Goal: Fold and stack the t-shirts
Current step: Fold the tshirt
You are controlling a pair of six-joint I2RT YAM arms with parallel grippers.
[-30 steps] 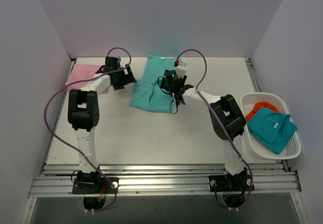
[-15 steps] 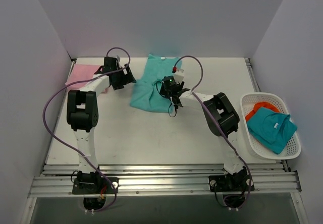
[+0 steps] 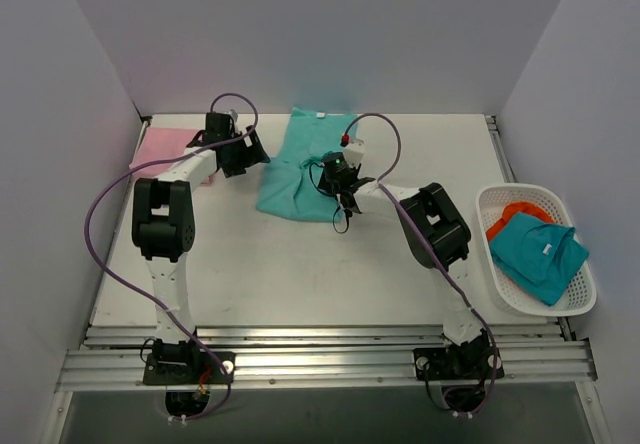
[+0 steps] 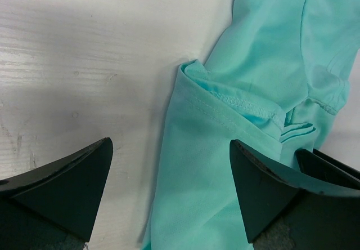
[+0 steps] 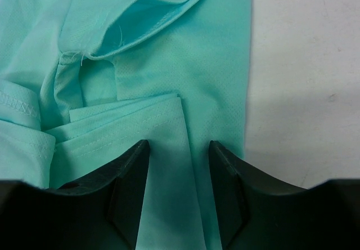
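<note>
The light turquoise-green t-shirt (image 3: 293, 169) lies partly folded at the back middle of the table. The pale pink t-shirt (image 3: 160, 145) lies flat at the back left. My left gripper (image 3: 256, 153) is wide open at the green shirt's left edge; in the left wrist view (image 4: 171, 174) a folded sleeve hem (image 4: 236, 101) and the cloth edge lie between its fingers. My right gripper (image 3: 337, 172) is low over the shirt's right side. In the right wrist view (image 5: 179, 193) it is narrowly open, with a folded cloth strip (image 5: 169, 165) lying between the fingers (image 5: 121, 191).
A white basket (image 3: 575, 299) at the right edge holds a teal shirt (image 3: 540, 252) and an orange cloth (image 3: 510, 214). Bare white table (image 3: 300, 274) lies in front of the green shirt. Purple cables loop over both arms. Walls close the back and sides.
My right arm has shifted left and its gripper has moved a little further onto the green shirt. The left arm and both shirts have barely moved.
</note>
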